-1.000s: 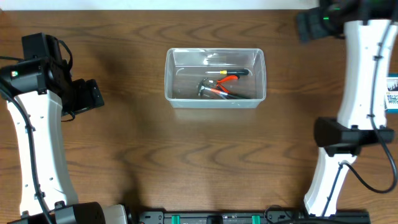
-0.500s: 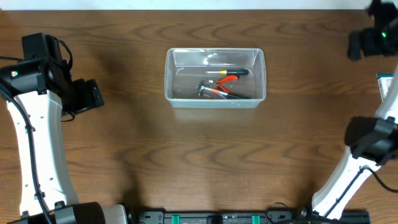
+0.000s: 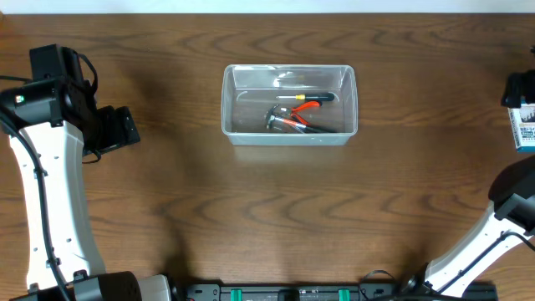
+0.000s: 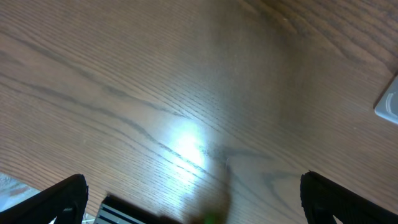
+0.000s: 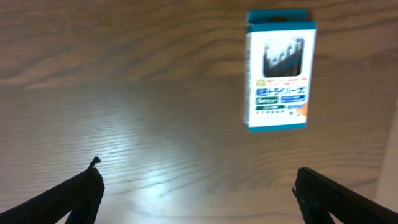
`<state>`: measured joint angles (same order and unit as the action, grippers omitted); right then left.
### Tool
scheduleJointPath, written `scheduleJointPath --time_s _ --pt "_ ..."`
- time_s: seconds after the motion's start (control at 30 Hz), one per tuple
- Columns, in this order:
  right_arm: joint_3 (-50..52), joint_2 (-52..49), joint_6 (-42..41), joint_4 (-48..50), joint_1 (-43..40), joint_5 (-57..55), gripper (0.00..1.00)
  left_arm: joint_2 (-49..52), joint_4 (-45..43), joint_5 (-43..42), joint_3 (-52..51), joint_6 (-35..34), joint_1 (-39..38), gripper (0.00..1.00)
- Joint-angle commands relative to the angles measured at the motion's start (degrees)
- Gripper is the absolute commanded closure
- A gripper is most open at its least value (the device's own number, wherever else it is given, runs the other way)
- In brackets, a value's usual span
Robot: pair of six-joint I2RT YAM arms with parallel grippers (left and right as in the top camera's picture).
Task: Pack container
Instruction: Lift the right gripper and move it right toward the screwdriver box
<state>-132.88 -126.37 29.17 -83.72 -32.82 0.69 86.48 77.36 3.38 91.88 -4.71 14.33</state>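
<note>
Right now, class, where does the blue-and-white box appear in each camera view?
Overhead: box at the far right edge, upper half.
Left wrist: not in it.
Right wrist: box at upper right, flat on the table.
Shared landmark: the table's wood grain.

Bright glare patches, soft wrist-view blur.

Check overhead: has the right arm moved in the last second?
Yes. The right arm swung rightward, away from the container, toward the blue-and-white box.
</note>
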Motion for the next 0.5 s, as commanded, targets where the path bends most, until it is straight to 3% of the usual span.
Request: scheduleJointPath --time_s 0.0,0.47 --pt "1.51 0.55 6.97 2.05 -1.7 -0.02 0.01 -0.55 0.15 0.07 1.27 -0.35 0.24 0.02" --pt "2.03 -7.21 4.96 9.84 -4.92 0.85 0.01 -0.55 -1.99 0.07 1.27 -0.35 0.24 0.02"
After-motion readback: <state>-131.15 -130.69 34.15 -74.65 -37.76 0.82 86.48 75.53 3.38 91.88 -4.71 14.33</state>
